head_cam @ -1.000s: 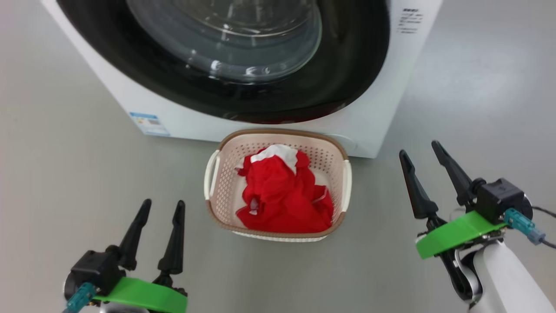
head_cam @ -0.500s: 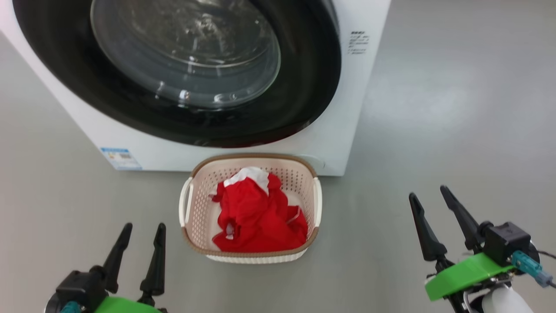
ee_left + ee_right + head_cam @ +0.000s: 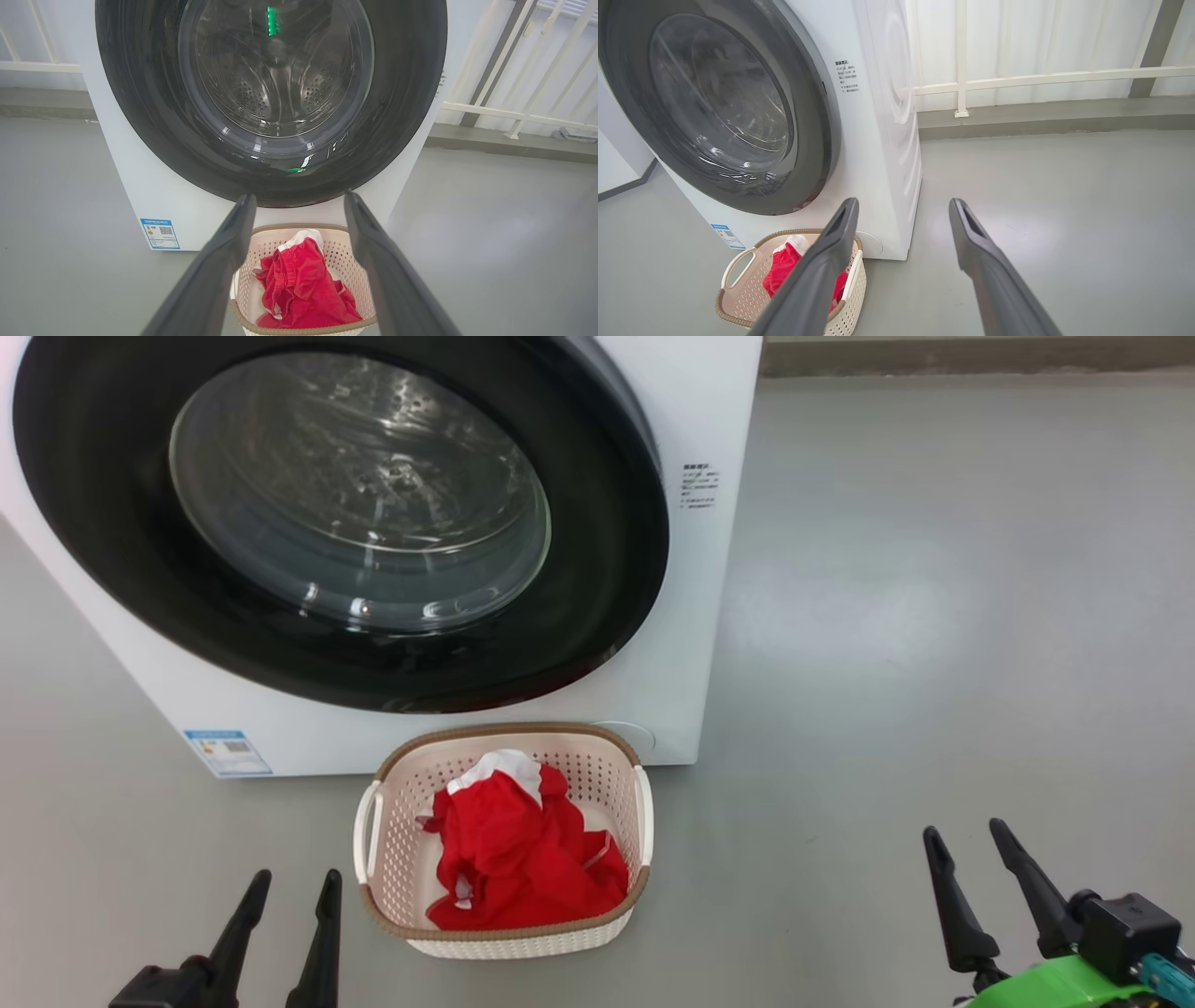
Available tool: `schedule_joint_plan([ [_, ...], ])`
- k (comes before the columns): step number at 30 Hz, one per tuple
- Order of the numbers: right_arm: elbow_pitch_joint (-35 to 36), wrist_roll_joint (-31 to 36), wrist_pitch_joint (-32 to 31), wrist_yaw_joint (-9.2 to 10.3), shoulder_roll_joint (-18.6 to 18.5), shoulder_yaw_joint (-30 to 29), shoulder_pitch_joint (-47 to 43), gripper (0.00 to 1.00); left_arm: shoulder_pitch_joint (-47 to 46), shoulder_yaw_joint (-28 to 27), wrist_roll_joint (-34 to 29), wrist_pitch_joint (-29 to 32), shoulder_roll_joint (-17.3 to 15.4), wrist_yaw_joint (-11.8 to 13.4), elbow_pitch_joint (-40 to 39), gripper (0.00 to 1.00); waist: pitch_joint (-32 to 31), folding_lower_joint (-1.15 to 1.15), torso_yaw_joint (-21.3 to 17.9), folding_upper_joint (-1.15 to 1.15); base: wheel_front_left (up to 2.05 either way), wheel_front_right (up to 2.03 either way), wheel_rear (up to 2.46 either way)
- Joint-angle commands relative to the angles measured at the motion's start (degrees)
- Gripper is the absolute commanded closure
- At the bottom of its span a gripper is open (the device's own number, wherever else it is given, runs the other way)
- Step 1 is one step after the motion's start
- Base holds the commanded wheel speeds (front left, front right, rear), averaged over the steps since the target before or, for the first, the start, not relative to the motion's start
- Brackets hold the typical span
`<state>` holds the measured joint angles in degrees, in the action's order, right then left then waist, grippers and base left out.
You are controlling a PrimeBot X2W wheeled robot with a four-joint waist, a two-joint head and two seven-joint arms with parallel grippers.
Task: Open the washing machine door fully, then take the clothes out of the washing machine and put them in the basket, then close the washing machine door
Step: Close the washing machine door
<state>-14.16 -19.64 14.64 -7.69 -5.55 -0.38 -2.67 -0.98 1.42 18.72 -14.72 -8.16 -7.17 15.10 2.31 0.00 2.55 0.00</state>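
Grey smooth floor (image 3: 934, 616) runs all around, and a white railing (image 3: 1041, 77) stands along the wall behind. In the head view the white washing machine (image 3: 709, 616) sits at 11 o'clock, with a small blue sticker (image 3: 227, 752) low on its front. The washing machine door (image 3: 607, 523) lies flat against the front, shut. The basket (image 3: 523, 947) stands on the floor at 6 o'clock, just before the machine. The clothes (image 3: 523, 868) lie inside it in a red heap.

The left claw (image 3: 297, 877) is at 7 o'clock, its fingers a little apart, holding nothing and touching nothing. The right claw (image 3: 963, 829) is at 5 o'clock, also spread and empty, well apart from the basket.

Since a moment ago the head camera has tipped up. More of the door shows and both claws sit lower in the picture. The clothes lie as before.
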Motion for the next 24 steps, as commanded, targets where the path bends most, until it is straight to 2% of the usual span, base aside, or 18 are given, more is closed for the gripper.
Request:
schedule_joint_plan([
  [1,1.7,-0.1,0.4,0.20,-0.8,0.6,0.0,0.00,-0.6,-2.4,0.0,-0.3,-1.3,-0.3,-1.6,0.00,-0.5,0.00,-0.6,0.00,0.00,0.00,0.00],
  [15,3.9,0.4,0.4,0.20,-0.4,-3.0,-4.7,0.00,1.2,-2.7,-0.1,-0.3,-1.4,-0.3,-2.2,0.00,-1.1,0.00,-2.8,0.00,0.00,0.00,0.00],
  [24,4.5,0.7,0.4,0.20,0.2,-4.7,-5.2,0.00,0.5,-2.3,-0.1,-0.3,-1.4,-0.3,-2.9,0.00,-0.6,0.00,-2.9,0.00,0.00,0.00,0.00],
])
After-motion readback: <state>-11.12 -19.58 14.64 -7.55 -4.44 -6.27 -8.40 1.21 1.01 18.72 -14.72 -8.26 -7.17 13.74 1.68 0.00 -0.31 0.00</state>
